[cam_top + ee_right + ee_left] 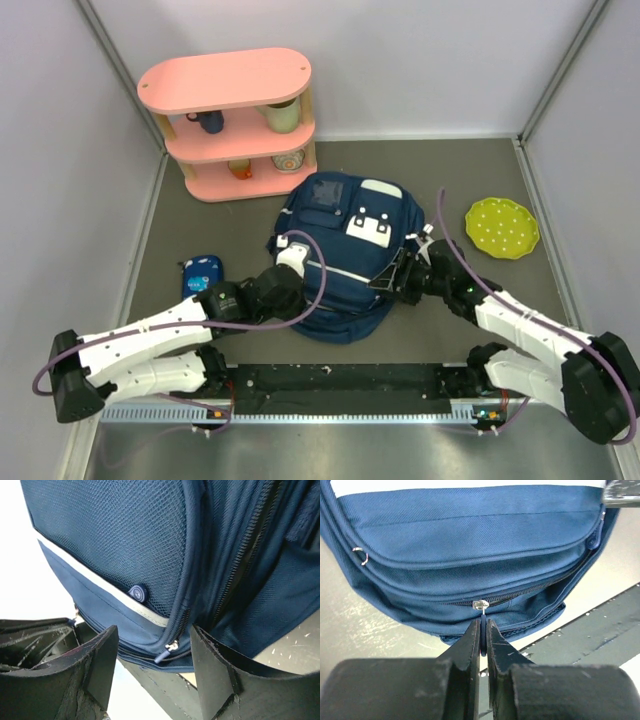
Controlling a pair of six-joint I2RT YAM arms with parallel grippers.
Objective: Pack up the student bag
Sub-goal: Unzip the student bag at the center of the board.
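Backpack (pixel 330 205) lies flat in the middle of the surface (pixel 430 165), front face up, white patches showing; long axis runs near to far, the far end leaning slightly right; which end is the top I cannot tell; inside not visible.

Left gripper (pixel 483 627) at the near-left edge of the backpack; jaws pinched closed on the blue zip pull (pixel 482 611) hanging from a silver slider on the near side.

Right gripper (pixel 154 630) at the right side of the backpack; jaws apart, holding nothing; a second zip tab (pixel 162 655) sits between them, untouched, below a mesh pocket with a round button.

Pink shelf (pixel 225 80) at far left, three tiers; middle tier holds a blue mug (pixel 210 122) on the left and a pale cup (pixel 283 116) on the right; bottom tier holds an orange cup (pixel 240 168) and a patterned bowl (pixel 288 160).

Blue pencil case (pixel 202 274) on the surface left of the backpack, apart from it, just beside the left arm.

Green dotted plate (pixel 502 228) to the right, apart from the backpack.
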